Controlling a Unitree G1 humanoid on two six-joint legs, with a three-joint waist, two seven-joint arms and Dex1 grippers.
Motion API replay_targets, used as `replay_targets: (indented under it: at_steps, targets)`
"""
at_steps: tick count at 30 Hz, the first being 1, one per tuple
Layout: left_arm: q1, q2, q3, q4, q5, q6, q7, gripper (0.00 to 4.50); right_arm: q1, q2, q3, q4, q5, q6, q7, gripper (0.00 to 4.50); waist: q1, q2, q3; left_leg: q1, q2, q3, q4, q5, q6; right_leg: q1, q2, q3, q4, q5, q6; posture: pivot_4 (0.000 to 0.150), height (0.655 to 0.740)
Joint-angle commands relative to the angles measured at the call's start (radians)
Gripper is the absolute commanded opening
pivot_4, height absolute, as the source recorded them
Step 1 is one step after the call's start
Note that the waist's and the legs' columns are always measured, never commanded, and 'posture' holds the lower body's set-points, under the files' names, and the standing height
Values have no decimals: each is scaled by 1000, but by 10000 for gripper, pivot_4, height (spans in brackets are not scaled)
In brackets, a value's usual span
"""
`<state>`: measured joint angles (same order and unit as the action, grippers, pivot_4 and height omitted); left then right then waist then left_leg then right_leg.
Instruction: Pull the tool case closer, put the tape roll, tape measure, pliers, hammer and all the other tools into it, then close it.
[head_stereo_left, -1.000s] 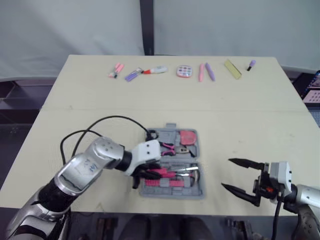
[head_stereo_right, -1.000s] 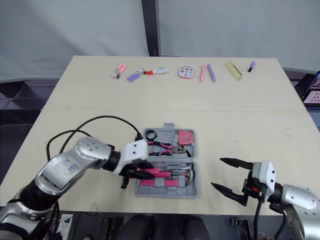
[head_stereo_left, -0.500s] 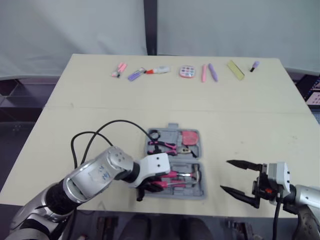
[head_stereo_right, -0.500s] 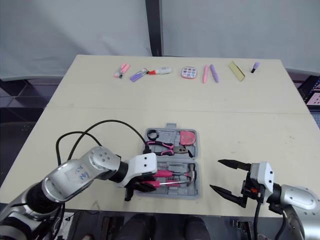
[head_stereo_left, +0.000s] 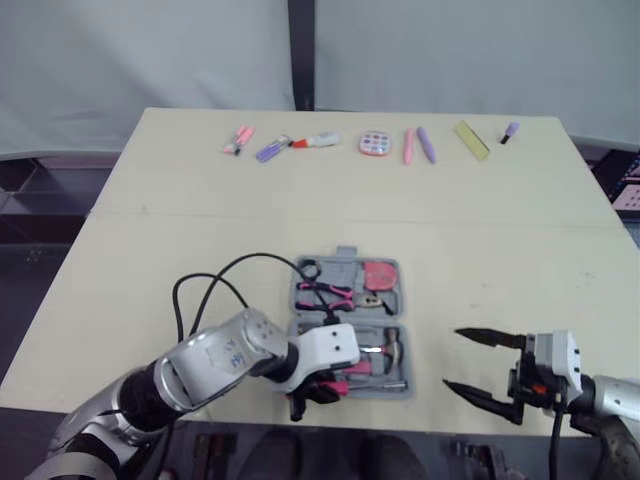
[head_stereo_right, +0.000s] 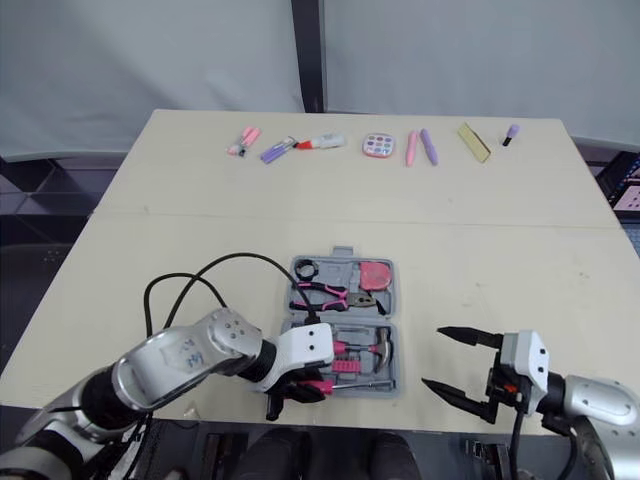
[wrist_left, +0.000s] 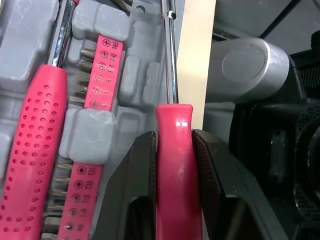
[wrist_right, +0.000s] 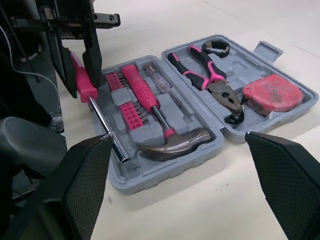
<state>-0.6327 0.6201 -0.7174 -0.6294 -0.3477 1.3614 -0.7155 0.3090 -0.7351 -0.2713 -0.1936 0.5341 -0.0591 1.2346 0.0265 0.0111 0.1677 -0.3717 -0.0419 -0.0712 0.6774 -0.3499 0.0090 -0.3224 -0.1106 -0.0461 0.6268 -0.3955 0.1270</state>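
Against half a second ago, finds the left end effector (wrist_left: 173, 140) shifted from about 8 o'clock of the tool case (wrist_right: 165, 174) to about 7 o'clock, right at the near rim. Brings along the screwdriver (wrist_left: 176, 190), its pink handle pinched tightly between the two black fingers. Means, as a judgement, that this tool is being carried to the free groove along the near rim. Not possible to tell whether the shaft already sits in the groove or only rests on the rim.

Tool case open and flat on the tabletop (head_stereo_left: 200, 220), at 6 o'clock of it, close to the near edge, so the pulling step looks done. Contains already the hammer (wrist_right: 175, 141) in the near half, and the pliers (wrist_right: 207, 75), tape measure (wrist_right: 272, 93) and tape roll (wrist_right: 216, 47) in the far half.

Long axis of the screwdriver: along the near long side of the case, on the 9-to-3 line. Points with the metal tip to 3 o'clock and the handle to 9 o'clock, roughly parallel to the hammer handle beside it.

At 3 o'clock of the case, well apart from it: the right end effector (head_stereo_left: 453, 359), fingers spread wide, holding nothing.

At 12 o'clock of the tabletop, a row of small coloured things (head_stereo_left: 374, 143); unclear whether these belong to the kit.

Left to do, probably: release the screwdriver, then close the case.
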Motion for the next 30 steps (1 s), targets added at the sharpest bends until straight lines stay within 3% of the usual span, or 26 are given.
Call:
replay_targets:
  at_steps: [1,8,30]
  targets:
    - [-42,16,-35,25,13,-60,-15,6006,13,-15,-19,-23,13,-5,23,45000,0,0,0,0,0,0,0,0,0,0,0,0,0,0,0,1500,7400]
    - [-76,54,-53,60,15,-114,-42,6006,25,-13,-23,-28,19,-4,22,45000,-1,0,0,0,0,0,0,0,0,0,0,0,0,0,0,1500,7400]
    - [-120,31,-137,173,101,-224,-101,6006,64,-58,-31,-8,-4,-65,119,45000,1,0,0,0,0,0,1,0,0,0,0,-1,1,0,0,1500,7400]
